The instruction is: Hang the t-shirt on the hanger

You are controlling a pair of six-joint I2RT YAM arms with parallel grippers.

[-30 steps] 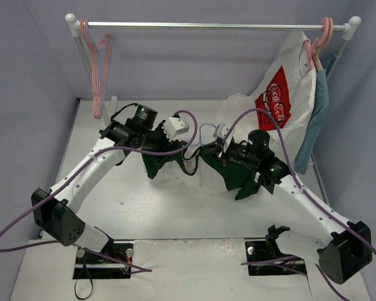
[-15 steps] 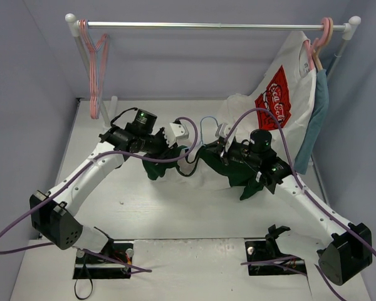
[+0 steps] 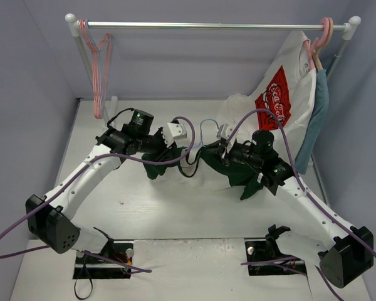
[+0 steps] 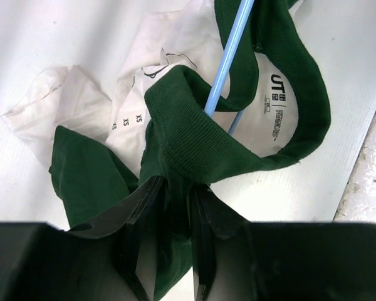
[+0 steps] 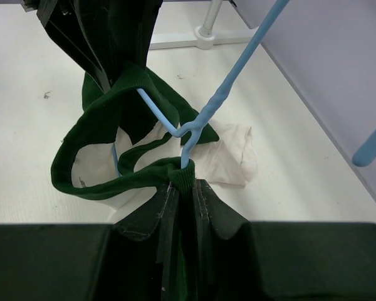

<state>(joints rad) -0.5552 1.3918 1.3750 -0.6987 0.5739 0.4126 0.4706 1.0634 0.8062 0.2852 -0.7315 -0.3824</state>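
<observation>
Main risk: the hanger (image 5: 238, 69) is only partly fed in. Its wire runs at a slant through the collar (image 4: 301, 94) of the t-shirt (image 3: 238, 172), hook out above. If the two grips pull unevenly, the wire could tip and slide back out of the neck. The rib could also catch on the twisted joint under the hook.

Second risk: the t-shirt's own white body (image 4: 169, 44) lies right under the hanger, joined to the green fabric, so a low drag could pull at it.

Third: the right gripper (image 5: 182, 188) bites the rib exactly where the wire's lower end meets it. I can't tell if the wire is pinched too. If it is, opening there would let the hanger drop as well.

Pose:
- Left gripper (image 4: 175, 188) sits just left of the hanger, fingers clamped on a fold of collar rib. The arm is stretched up from its base, wrist turned in toward the hanger.
- Right gripper sits just right of the hanger, fingers squeezed together on the opposite side of the collar, with the forearm angled in the same way.
- The collar is spread between them as an open loop around the wire.

The t-shirt is bunched around the hanger between the two grippers, above the table (image 3: 144, 207) — the rest of the body hangs under both wrists and between them.
</observation>
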